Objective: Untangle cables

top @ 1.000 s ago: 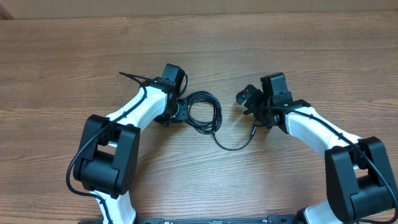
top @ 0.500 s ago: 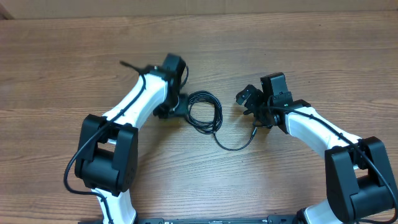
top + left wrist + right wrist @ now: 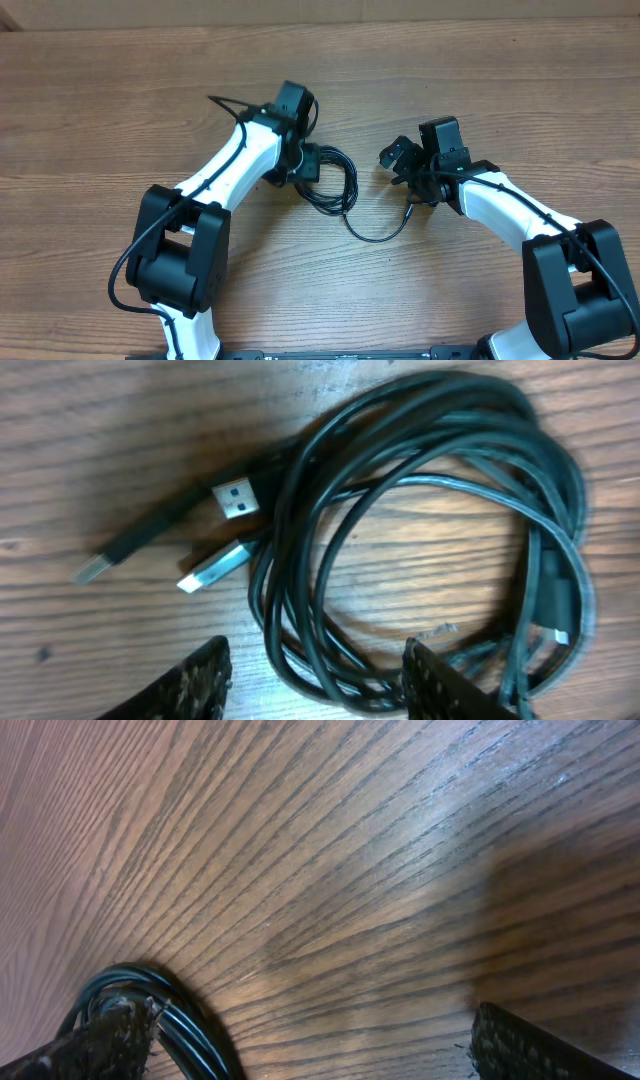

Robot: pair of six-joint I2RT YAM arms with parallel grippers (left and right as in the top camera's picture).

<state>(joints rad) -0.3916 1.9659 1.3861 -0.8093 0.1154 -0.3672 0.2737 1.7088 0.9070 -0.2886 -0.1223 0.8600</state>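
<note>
Left hand [image 3: 308, 163]: open; fingers [image 3: 205, 680] stood apart, low over the bench [image 3: 500, 80], at the left edge of the coil.
Left hand gap: in the wrist view several coil strands ran between the fingertips, lying on the wood with bare bench showing beside one finger; nothing pinched.
Right hand [image 3: 398, 165]: wide open and empty; only bare bench between its fingers [image 3: 530, 1045].
Cables [image 3: 350, 185]: one loose black coil flat on the bench, between the two hands and touching neither finger of the right one.
Coil detail: several loops [image 3: 555, 480] stacked and crossing, still tangled.
Plugs: a USB plug [image 3: 235, 498] with a white insert, a silver plug [image 3: 215, 567] just below it, and a third tip [image 3: 95, 569] farther out, all lying on the wood at the coil's edge.
Tail [image 3: 375, 238]: one strand left the coil's lower right, curved along the bench and ended in a small plug [image 3: 408, 212] below the right hand.
Right wrist view: a cable loop [image 3: 175, 1015] lay just beside one finger; contact could not be told.
</note>
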